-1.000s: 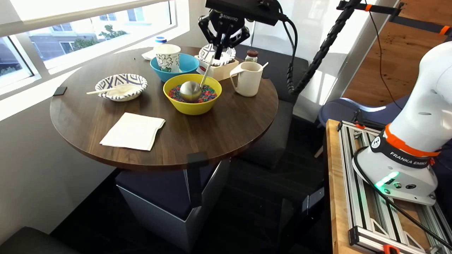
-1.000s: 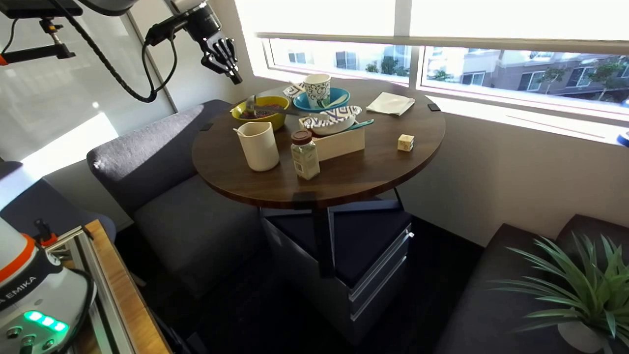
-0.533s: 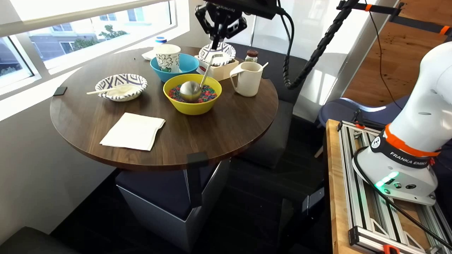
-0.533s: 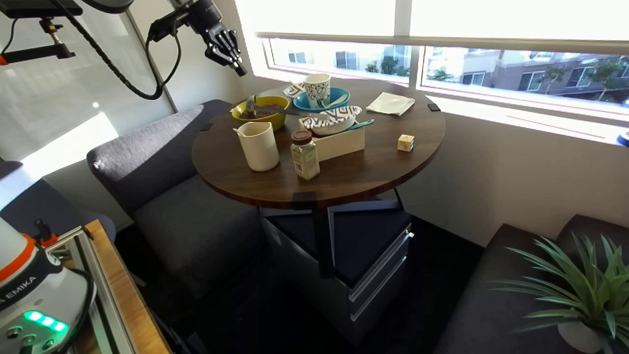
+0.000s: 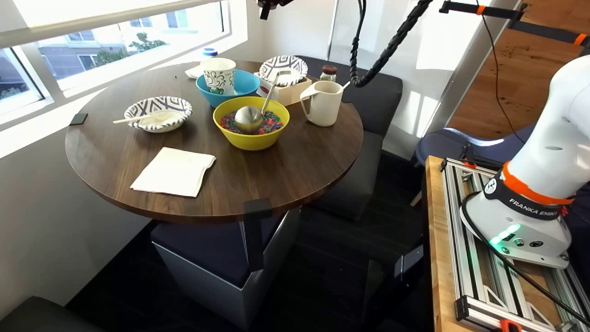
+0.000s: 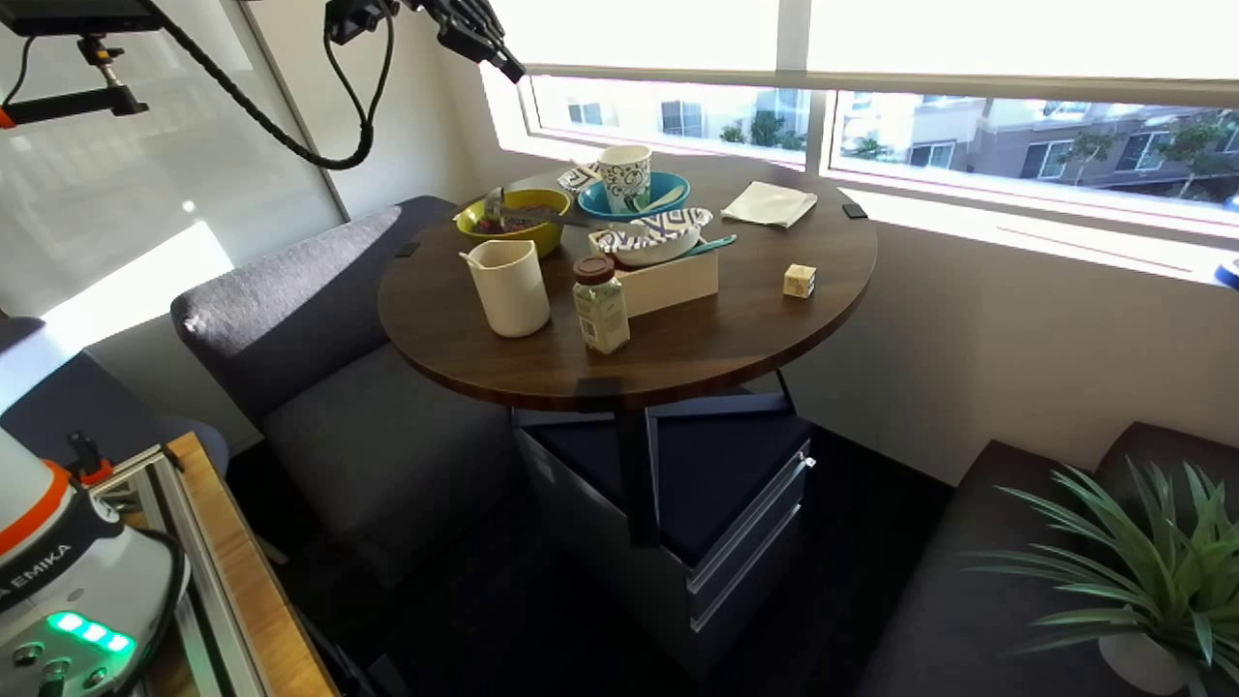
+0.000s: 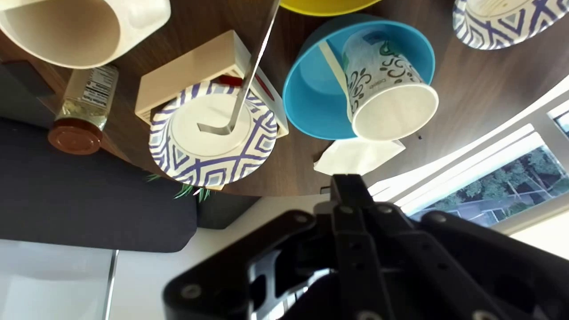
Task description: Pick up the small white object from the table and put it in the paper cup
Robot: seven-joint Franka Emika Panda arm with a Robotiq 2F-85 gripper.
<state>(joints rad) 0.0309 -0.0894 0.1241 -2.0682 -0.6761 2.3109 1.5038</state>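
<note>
A small cream-white cube [image 6: 800, 281] with dark marks stands alone on the table in an exterior view. The paper cup [image 7: 382, 80], white with dark scroll print, leans in the blue bowl [image 7: 311, 102]; it shows in both exterior views [image 5: 220, 78] [image 6: 625, 179]. A plain cream-white cup with a handle [image 5: 325, 110] stands near the table edge with a stick in it. My gripper [image 7: 346, 178] is shut, fingertips together with nothing seen between them. It hangs high above the far part of the table, mostly cut off at the top of an exterior view [image 5: 264, 13].
A yellow bowl [image 5: 251, 142] holds colourful bits and a ladle [image 5: 249, 120], whose handle sticks up. A wooden box [image 6: 673, 286] bears a patterned bowl [image 6: 649, 250]. A lidded jar [image 6: 602, 315], a napkin [image 5: 175, 170] and another patterned bowl [image 5: 177, 105] stand or lie around.
My gripper has risen and moved away from the yellow bowl, almost out of an exterior view. It stays shut. The things on the table have not moved.
</note>
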